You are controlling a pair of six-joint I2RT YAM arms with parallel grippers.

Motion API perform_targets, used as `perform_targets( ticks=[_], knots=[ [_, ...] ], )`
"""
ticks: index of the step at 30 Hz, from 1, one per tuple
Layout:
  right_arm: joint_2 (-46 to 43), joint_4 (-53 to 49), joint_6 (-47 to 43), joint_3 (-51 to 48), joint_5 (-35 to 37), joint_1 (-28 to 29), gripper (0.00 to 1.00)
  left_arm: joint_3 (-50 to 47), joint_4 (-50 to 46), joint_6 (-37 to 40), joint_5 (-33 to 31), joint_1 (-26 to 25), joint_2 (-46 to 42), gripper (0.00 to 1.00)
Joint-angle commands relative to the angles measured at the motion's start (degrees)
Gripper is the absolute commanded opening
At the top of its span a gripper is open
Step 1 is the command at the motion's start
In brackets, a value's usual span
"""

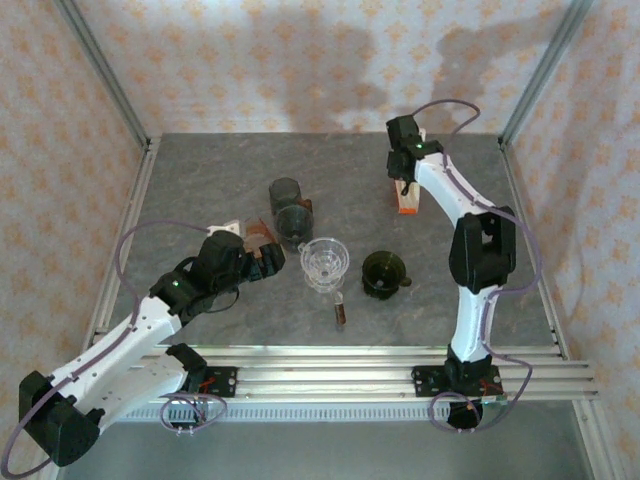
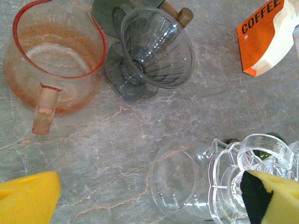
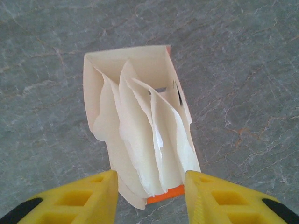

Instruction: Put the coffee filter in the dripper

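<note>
**Q:** Two arms work over the tabletop [image 1: 200, 170]. What is on the left?

**A:** The left gripper [image 1: 262, 258] [image 2: 149, 193] hangs well above the tabletop with its fingers [image 2: 28, 198] wide apart, holding nothing. The left wrist view shows an orange-tinted carafe [image 2: 53, 60] with a grey dripper [image 2: 154, 46] just beside it.

**Q:** And the centre?

**A:** A clear dripper [image 1: 325, 262] stands upright. A dark green dripper [image 1: 384, 272] stands near its right side, apart from it.

**Q:** Where is the task item?

**A:** The coffee filters [image 3: 140, 135] sit upright in the open orange filter box [image 1: 405, 203] [image 3: 131, 60]. The box is at the far right, well apart from all three drippers.

**Q:** What is the state of the right gripper?

**A:** The right gripper [image 1: 404, 188] [image 3: 150, 189] points down over the box. Its fingers [image 3: 88, 198] are still above the near end of the filter stack, not yet around it. They do not clamp the paper yet.
</note>
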Motion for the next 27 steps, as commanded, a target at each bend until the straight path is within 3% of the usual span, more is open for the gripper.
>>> perform_targets(
  ticks=[1, 13, 27],
  knots=[
    [1.6, -4.0, -1.0, 3.0, 1.3, -0.5, 0.38, -0.6, 1.7, 0.3, 1.1, 0.8, 0.7, 1.00],
    [4.5, -4.6, -0.8, 6.1, 2.1, -1.2, 0.31, -1.5, 2.9, -0.2, 1.7, 1.0, 1.5, 1.00],
    [6.8, -5.5, -1.0, 8.6, 2.2, -1.4, 0.29, -0.9, 1.8, 0.0, 0.2, 1.1, 1.2, 1.00]
  ],
)
